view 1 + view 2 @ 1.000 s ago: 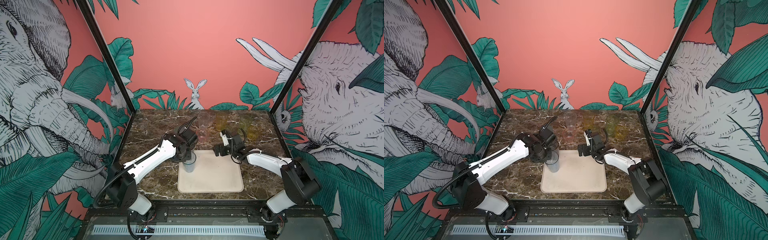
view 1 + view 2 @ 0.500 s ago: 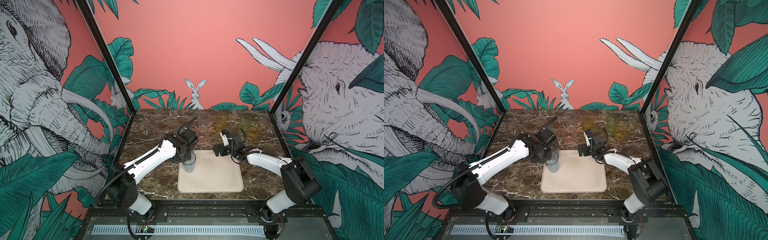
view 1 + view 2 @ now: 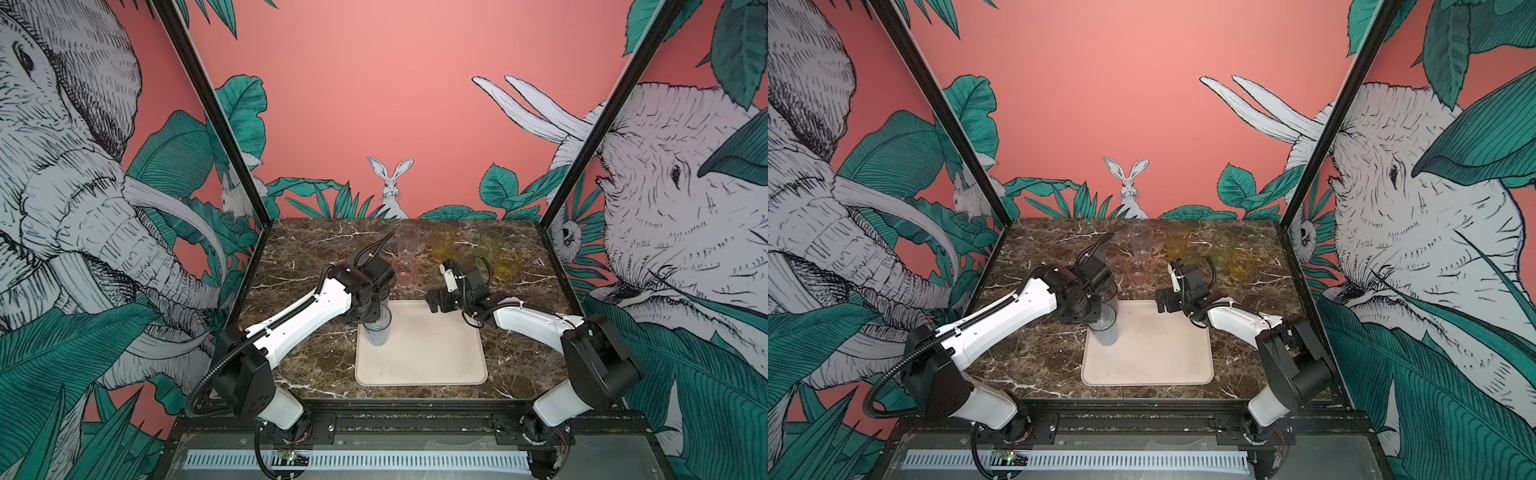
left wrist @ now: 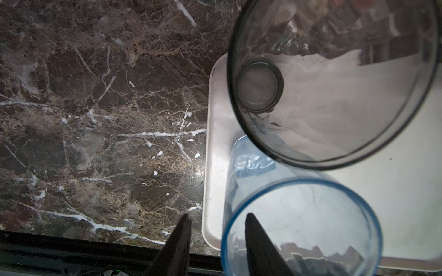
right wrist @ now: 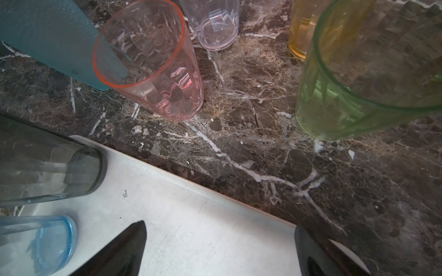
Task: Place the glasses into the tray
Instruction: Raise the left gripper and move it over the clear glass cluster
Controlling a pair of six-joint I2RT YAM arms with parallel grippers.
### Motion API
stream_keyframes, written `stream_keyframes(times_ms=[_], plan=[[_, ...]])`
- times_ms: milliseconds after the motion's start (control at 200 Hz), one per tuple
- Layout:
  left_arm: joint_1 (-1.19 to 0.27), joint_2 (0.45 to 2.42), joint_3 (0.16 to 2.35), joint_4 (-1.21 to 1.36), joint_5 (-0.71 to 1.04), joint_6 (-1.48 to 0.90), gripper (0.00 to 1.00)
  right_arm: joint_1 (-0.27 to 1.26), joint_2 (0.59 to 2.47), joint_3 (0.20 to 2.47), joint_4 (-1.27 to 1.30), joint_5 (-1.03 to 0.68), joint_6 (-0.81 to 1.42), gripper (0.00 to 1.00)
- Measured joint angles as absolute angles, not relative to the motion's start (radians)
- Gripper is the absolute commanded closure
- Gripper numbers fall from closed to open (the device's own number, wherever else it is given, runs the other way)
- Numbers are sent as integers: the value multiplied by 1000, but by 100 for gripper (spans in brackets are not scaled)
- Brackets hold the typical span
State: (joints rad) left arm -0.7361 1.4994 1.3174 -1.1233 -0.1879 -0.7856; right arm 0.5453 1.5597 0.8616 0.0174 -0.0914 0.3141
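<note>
The cream tray (image 3: pixel 432 353) (image 3: pixel 1154 353) lies at the table's front middle. Two glasses stand upright at its left edge: a blue one (image 3: pixel 376 332) (image 4: pixel 299 227) and behind it a smoky grey one (image 3: pixel 1111 291) (image 4: pixel 334 95). My left gripper (image 3: pixel 368 316) (image 4: pixel 216 216) hangs over the blue glass, its jaws slightly apart, one finger inside the rim and one outside, with a gap on both sides of the wall. My right gripper (image 3: pixel 434 301) (image 5: pixel 220 225) is wide open and empty over the middle of the tray's far edge.
On the marble behind the tray stand a tall clear glass (image 3: pixel 406 241), a short pink one (image 3: pixel 404 270) (image 5: pixel 148 62), an amber one (image 3: pixel 442 243), a green one (image 3: pixel 490 245) (image 5: pixel 358 83) and a yellow one (image 3: pixel 506 266). A teal glass (image 5: pixel 47 35) stands beside the pink one.
The left gripper's jaws have parted from the blue glass's rim, and the glass stays standing on the tray. Neither arm has visibly moved.
</note>
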Motion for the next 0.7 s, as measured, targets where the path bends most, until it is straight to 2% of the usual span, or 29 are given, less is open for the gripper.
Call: stream_keyframes(times_ms=[700], plan=[[-710,1517,1678,-1185,-275,-662,42,545,1518,847,41,-88,314,1]])
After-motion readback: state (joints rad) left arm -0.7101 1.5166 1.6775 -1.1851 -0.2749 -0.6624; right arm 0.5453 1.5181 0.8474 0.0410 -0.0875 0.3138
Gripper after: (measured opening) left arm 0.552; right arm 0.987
